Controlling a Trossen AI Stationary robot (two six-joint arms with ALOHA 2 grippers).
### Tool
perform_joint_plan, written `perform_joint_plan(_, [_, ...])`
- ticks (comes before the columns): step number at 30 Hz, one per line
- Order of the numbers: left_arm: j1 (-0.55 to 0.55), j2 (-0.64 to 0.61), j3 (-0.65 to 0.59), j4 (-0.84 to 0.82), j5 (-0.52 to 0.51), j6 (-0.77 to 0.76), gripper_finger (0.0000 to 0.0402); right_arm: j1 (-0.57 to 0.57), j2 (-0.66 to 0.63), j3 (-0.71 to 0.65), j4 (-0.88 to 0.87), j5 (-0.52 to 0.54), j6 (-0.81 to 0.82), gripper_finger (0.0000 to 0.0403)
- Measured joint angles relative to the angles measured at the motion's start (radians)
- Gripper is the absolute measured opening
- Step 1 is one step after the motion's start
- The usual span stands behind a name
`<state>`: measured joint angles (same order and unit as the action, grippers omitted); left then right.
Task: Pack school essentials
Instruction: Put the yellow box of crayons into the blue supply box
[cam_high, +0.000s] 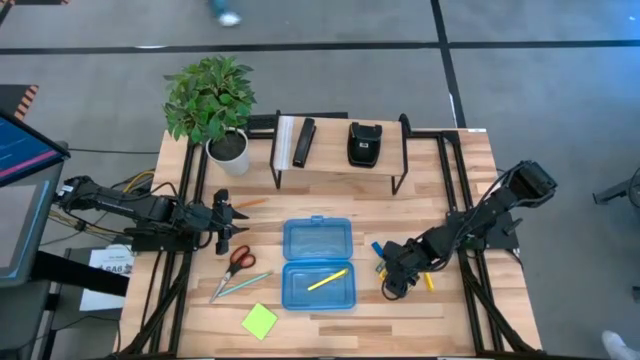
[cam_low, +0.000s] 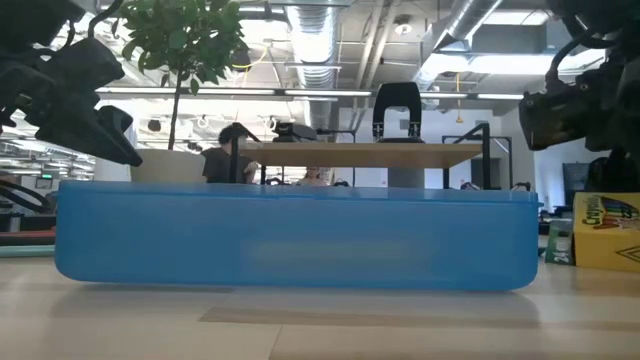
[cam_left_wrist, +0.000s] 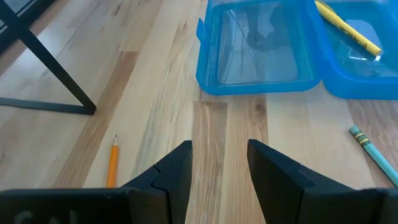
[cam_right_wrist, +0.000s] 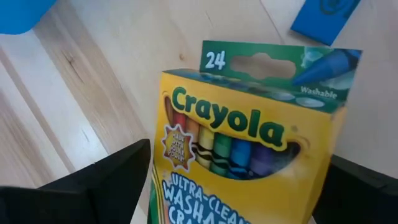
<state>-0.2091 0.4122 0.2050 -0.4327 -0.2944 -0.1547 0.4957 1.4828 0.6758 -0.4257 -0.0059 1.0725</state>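
Note:
An open blue case (cam_high: 317, 262) lies mid-table with a yellow pencil (cam_high: 327, 280) in its near half. Red-handled scissors (cam_high: 238, 258), a teal pencil (cam_high: 240, 285) and a lime-green sticky-note pad (cam_high: 259, 321) lie to its left. An orange pencil (cam_high: 250, 203) lies farther back. My left gripper (cam_high: 228, 225) is open and empty, low over the table left of the case (cam_left_wrist: 261, 50). My right gripper (cam_high: 392, 272), right of the case, is open around the yellow-green crayon box (cam_right_wrist: 249, 143). A blue eraser (cam_right_wrist: 323, 18) lies just beyond the box. My right gripper straddles the crayon box at its two narrow long sides (cam_right_wrist: 163, 186), on the half away from the tab, one finger on each side. The fingers slant down from the table's right. The box is tilted, its printed face up; its lower end (cam_low: 605, 262) rests on the table.
A low shelf (cam_high: 340, 165) at the back holds a black pouch (cam_high: 362, 143) and a black bar with a white pad (cam_high: 300, 142). A potted plant (cam_high: 212, 100) stands at the back left. A shelf leg (cam_left_wrist: 43, 74) is near my left gripper.

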Motion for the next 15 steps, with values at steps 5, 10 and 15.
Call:
perform_joint_plan(5, [0.0, 0.0, 0.0, 0.0, 0.0, 0.0, 0.0144, 0.0, 0.0, 0.0, -0.006, -0.001, 0.0, 0.04])
perform_joint_plan(10, [0.0, 0.0, 0.0, 0.0, 0.0, 0.0, 0.0144, 0.0, 0.0, 0.0, -0.023, -0.002, 0.0, 0.04])
perform_joint_plan(15, [0.0, 0.0, 0.0, 0.0, 0.0, 0.0, 0.0144, 0.001, 0.001, 0.0, -0.027, -0.015, 0.024, 0.0398])
